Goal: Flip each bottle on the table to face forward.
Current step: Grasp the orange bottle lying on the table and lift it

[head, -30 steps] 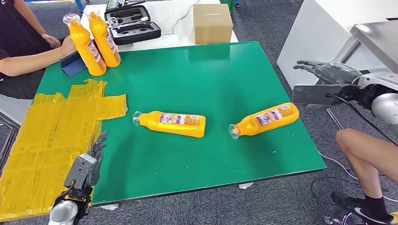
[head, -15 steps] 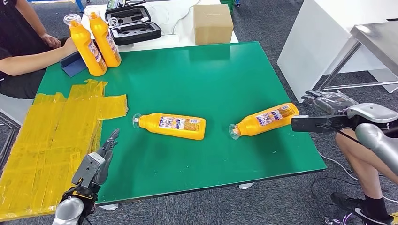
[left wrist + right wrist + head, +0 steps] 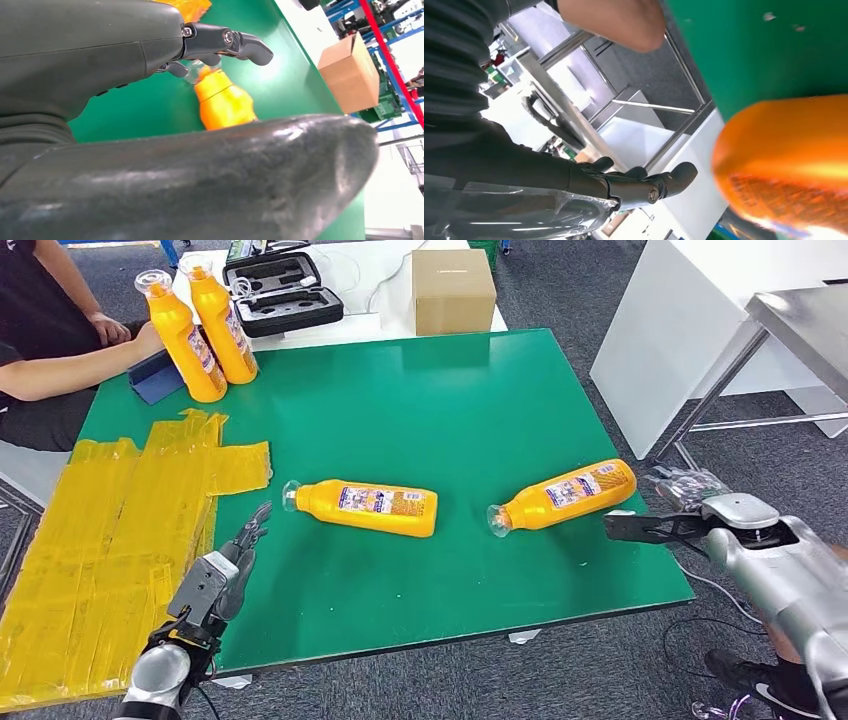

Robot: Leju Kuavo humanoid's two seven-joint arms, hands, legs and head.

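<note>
Two orange bottles lie on their sides on the green table (image 3: 450, 400). The left bottle (image 3: 365, 506) has its clear cap toward my left hand (image 3: 228, 565), which is open just short of the cap; the left wrist view shows its neck (image 3: 222, 100) past my fingers (image 3: 227, 42). The right bottle (image 3: 565, 495) lies slanted, its base toward the table's right edge. My right hand (image 3: 665, 510) is open just beyond that base, holding nothing; the right wrist view shows the base (image 3: 789, 160) close by the fingers (image 3: 649, 182).
Two more orange bottles (image 3: 195, 330) stand upright at the far left corner beside a person's arm (image 3: 70, 370). Yellow taped sheeting (image 3: 110, 530) covers the table's left side. A cardboard box (image 3: 452, 288) and a black case (image 3: 280, 292) sit behind. A person's leg (image 3: 780, 570) is at right.
My right hand has come down from high at the right to the level of the right bottle's base. My left hand has advanced toward the left bottle's cap. The bottles have not moved.
</note>
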